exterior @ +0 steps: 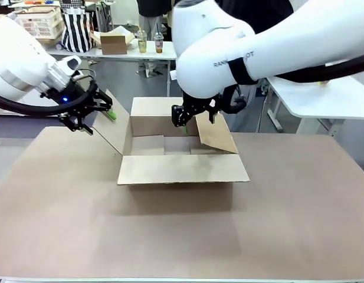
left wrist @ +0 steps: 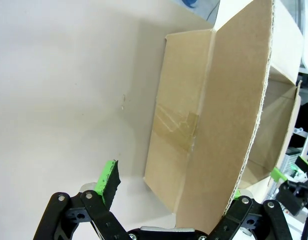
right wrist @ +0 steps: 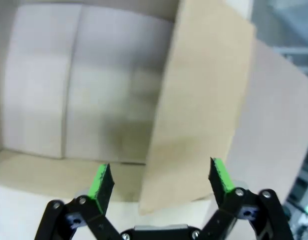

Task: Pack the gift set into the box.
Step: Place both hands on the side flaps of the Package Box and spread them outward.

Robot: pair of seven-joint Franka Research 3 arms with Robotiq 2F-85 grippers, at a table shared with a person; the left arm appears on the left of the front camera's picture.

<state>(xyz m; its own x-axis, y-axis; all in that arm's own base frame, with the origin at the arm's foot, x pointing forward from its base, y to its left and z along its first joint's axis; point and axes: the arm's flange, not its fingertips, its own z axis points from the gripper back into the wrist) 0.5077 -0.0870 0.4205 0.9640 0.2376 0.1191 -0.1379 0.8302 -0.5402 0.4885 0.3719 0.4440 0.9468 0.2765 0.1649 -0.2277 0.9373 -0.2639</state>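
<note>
The box (exterior: 182, 154) stands open in the middle of the table with three flaps spread and the right flap leaning inward. My left gripper (exterior: 96, 118) is open at the left flap (exterior: 112, 128). In the left wrist view the left gripper (left wrist: 171, 187) straddles that flap's edge (left wrist: 228, 125), with one green pad (left wrist: 108, 179) on the outer side. My right gripper (exterior: 196, 118) hangs open over the right flap (exterior: 216, 134). In the right wrist view that flap (right wrist: 198, 110) rises between its open fingers (right wrist: 159, 180). The box floor (right wrist: 69, 100) shows bare cardboard. The gift set is out of view.
The tabletop (exterior: 64, 224) is covered in brown board, with wide room in front of the box. A white table (exterior: 323, 97) stands at the right. Farther back, another table holds a small carton (exterior: 114, 42), two cups (exterior: 150, 42) and a striped bag (exterior: 77, 29).
</note>
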